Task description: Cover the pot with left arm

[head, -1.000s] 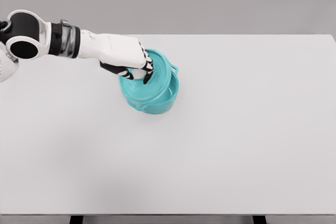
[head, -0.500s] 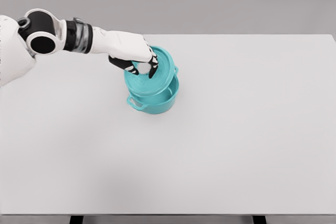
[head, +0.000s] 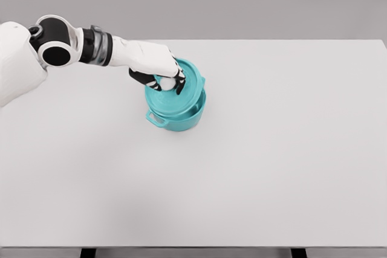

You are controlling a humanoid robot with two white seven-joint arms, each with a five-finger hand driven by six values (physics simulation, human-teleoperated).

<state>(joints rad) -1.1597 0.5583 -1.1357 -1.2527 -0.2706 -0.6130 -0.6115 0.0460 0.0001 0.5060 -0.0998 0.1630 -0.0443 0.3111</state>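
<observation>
A: Where is the round teal pot [head: 180,116] placed, and how much room is seen around it?

B: It is set on the flat white bench [head: 272,161], left of the middle and toward the far side. Bare surface is seen on every side: a wide stretch to the right and toward the near edge, a narrower band up to the far edge. A small loop handle is seen on the pot's near-left side, another on its far-right.

A: And the round teal lid [head: 184,89]?

B: It is held over the pot's mouth, tilted, its near-right edge standing off the rim, with a gap there showing the pot's inside. It is not fully seated.

A: How is the arm posed?

B: The white left arm is reached in from the left edge, extended almost level across the far-left part of the bench. The left hand [head: 158,70] is turned palm down, its dark-tipped fingers [head: 179,84] curled closed around the lid's white knob [head: 167,81].
</observation>
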